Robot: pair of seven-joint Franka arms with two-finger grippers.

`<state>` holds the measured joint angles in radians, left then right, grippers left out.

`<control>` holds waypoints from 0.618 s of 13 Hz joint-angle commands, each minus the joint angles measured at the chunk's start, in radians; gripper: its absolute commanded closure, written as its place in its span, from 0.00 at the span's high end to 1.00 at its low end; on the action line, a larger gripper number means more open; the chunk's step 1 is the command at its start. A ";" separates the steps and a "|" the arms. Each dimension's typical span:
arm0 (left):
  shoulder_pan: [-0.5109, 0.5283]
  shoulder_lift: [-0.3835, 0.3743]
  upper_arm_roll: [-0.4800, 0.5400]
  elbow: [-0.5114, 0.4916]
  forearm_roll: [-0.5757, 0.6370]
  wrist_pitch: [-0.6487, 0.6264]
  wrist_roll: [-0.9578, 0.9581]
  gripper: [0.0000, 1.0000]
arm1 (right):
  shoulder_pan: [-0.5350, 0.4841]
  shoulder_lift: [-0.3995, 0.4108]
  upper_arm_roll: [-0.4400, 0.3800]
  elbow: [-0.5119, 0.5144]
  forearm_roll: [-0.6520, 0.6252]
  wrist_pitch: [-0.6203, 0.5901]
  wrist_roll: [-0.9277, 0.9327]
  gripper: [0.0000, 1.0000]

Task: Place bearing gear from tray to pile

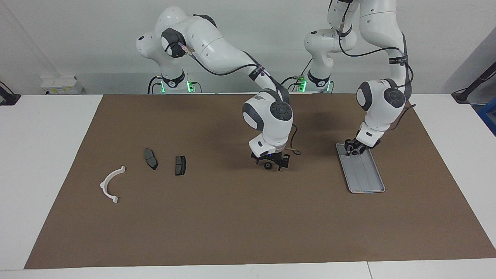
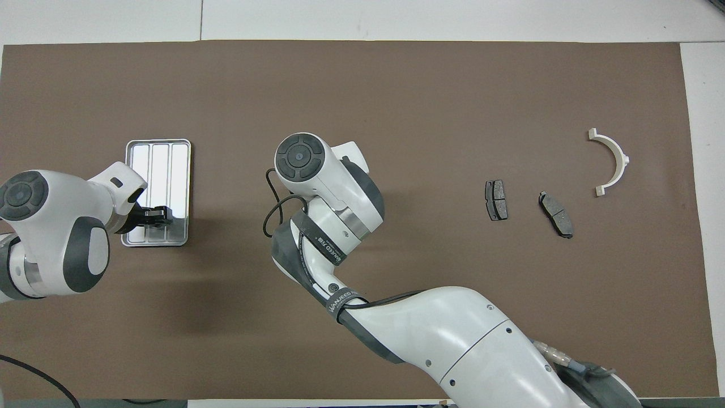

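The bearing gear (image 1: 267,166), a small black round part, lies on the brown mat mid-table. My right gripper (image 1: 271,163) is low over it, open, with one finger on each side of it; in the overhead view its own wrist hides both. The silver ridged tray (image 1: 366,174) (image 2: 161,158) lies toward the left arm's end and looks bare. My left gripper (image 1: 353,150) (image 2: 161,215) is down at the tray's end nearer the robots. The pile lies toward the right arm's end: a white half-ring bracket (image 1: 110,185) (image 2: 614,164) and two dark brake pads (image 1: 150,158) (image 1: 180,165).
The brown mat (image 1: 232,224) covers most of the white table. A white power box (image 1: 62,84) sits at the table's edge near the right arm's base. Open mat stretches between the gear and the brake pads (image 2: 496,200) (image 2: 556,214).
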<state>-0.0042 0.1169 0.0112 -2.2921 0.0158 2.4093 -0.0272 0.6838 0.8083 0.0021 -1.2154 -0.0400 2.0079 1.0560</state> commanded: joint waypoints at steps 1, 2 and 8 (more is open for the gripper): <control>0.017 -0.005 -0.010 -0.020 0.007 0.025 0.004 0.60 | 0.003 0.016 0.003 0.028 -0.005 -0.014 0.028 0.97; 0.015 -0.005 -0.010 -0.020 0.007 0.024 0.003 0.60 | 0.005 0.015 0.003 0.028 -0.005 -0.023 0.028 0.96; 0.017 -0.008 -0.010 -0.029 0.007 0.025 0.003 0.27 | -0.003 0.008 0.003 -0.006 -0.005 0.002 0.028 0.82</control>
<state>-0.0044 0.1165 0.0096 -2.2967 0.0130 2.4096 -0.0273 0.6870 0.8109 0.0011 -1.2178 -0.0399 2.0041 1.0575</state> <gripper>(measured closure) 0.564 0.198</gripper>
